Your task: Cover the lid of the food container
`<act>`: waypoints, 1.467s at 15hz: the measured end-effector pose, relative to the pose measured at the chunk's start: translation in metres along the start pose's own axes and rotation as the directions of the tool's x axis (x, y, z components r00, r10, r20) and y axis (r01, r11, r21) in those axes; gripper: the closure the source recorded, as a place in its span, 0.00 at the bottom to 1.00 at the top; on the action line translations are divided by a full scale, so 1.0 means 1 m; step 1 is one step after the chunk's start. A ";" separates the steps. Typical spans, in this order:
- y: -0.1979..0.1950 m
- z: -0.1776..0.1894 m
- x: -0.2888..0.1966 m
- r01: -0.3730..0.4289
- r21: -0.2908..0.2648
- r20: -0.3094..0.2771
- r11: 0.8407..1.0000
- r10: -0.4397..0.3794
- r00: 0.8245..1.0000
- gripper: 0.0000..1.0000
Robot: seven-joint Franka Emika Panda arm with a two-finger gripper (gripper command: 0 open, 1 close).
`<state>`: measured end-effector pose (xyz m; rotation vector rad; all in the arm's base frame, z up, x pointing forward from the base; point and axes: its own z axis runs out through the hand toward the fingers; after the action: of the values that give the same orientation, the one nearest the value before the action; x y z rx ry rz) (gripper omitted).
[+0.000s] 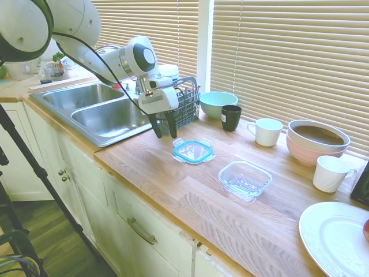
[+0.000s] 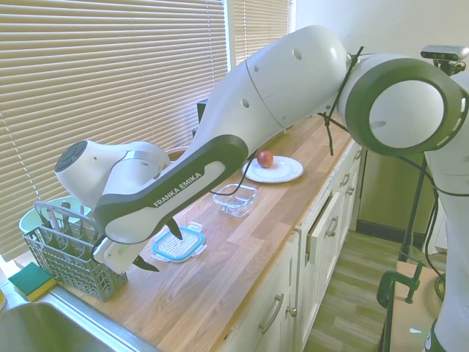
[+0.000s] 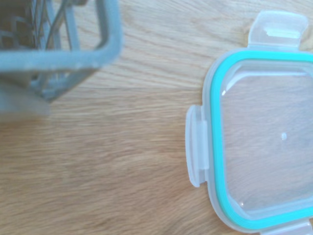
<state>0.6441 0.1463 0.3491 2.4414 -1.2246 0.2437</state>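
Risk is snagging: gripper, fingers spread and empty, hangs left of centre beside the grey cutlery basket. The lid lies flat mid-frame, food container lower right.

1. The scene was bright; daylight came through the closed blinds behind the tabletop.
2. In the first exterior view the blinds were almost washed out, and the white plate and the arm's shell were overexposed.
3. Shadows on the tabletop were soft and weak, falling toward the camera.
4. Both exterior views showed wide-angle bending near the edges.
5. In the wrist view the grey basket was blurred, while the lid and the wood grain were fairly sharp.
6. Small glints showed on the lid's clear plastic.
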 end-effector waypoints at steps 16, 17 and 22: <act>-0.009 0.041 0.021 0.011 -0.039 -0.096 0.999 -0.014 0.995 0.00; -0.009 0.041 0.022 0.010 -0.036 -0.097 0.999 -0.014 0.995 0.00; -0.011 0.042 0.025 0.016 -0.033 -0.102 0.999 -0.019 0.995 1.00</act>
<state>0.6673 0.1161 0.3165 2.3802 -1.1540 0.3365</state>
